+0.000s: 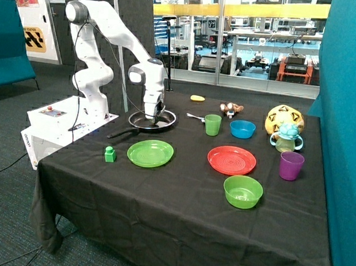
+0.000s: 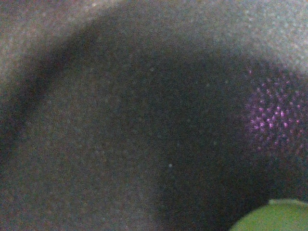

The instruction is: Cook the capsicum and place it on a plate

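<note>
Here the gripper is lowered straight down into the black frying pan, which sits on the black-clothed table near the robot's white base, its handle pointing toward the table's near edge on the base side. Whether anything is held cannot be told, since the gripper's lower end is hidden against the dark pan in the outside view. The wrist view is filled by the pan's dark inner surface seen from very close, with a purplish glint on one side and a sliver of green, apparently the capsicum, at the picture's edge; that would put the pepper inside the pan, right by the gripper, though the outside view does not show it. The lime-green plate lies bare on the cloth just in front of the pan, with a bright green block near it toward the table's edge. Beside the plate, further from the base, lies a red plate, and in front of that a green bowl. A green cup and a blue bowl stand behind the red plate, and a purple cup stands beside it.
</note>
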